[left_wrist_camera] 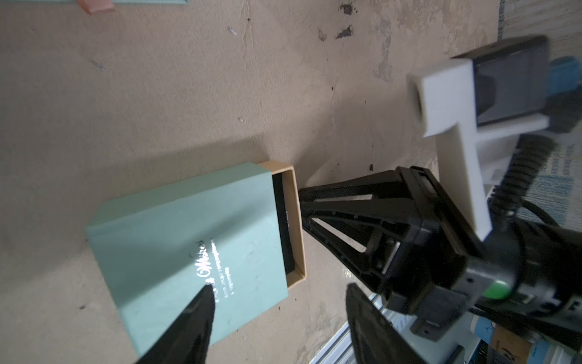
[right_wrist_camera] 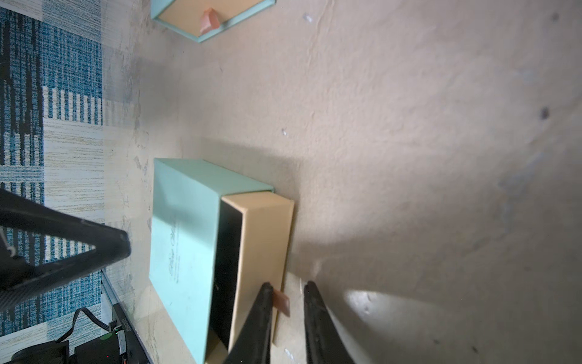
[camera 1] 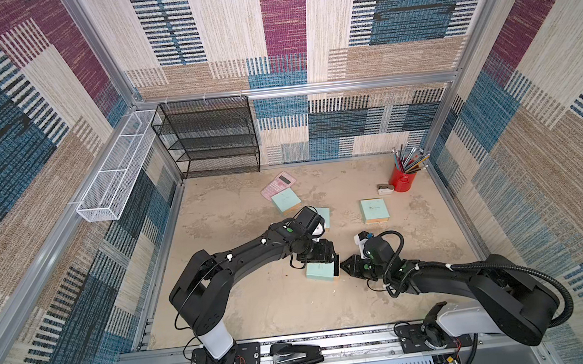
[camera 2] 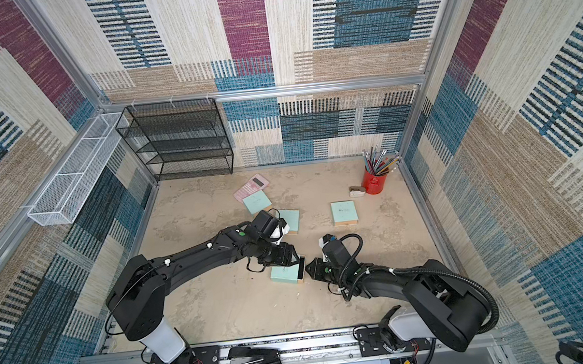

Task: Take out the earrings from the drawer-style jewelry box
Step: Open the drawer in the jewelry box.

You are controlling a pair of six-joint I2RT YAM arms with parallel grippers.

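Starting at the front rail, we log a black stapler (camera 1: 295, 358) between the arm bases. Both arms stretch low over the desk (camera 1: 257, 310), wrists turned inward, meeting at the nearest mint-green box (camera 1: 320, 271). The left pincer (left_wrist_camera: 277, 284) hangs over its lid, fingers spread wide, released. One tip overlaps the lid, contact we cannot tell. The tan drawer (right_wrist_camera: 264, 239) stands partly out, its inside dark and unreadable. The right pincer (right_wrist_camera: 288, 286) sits low at the drawer front, fingers narrowly apart around the pink pull tab (right_wrist_camera: 282, 301), not clamped. The earrings (right_wrist_camera: 284, 132): we make out only tiny pale specks loose on the desk near the box, too small to confirm. Farther back, a second box (camera 1: 324, 214) is half hidden by the left wrist camera (camera 1: 309, 219). Beyond it are a pink calculator (camera 1: 278, 185) and a red pencil cup (camera 1: 403, 179).
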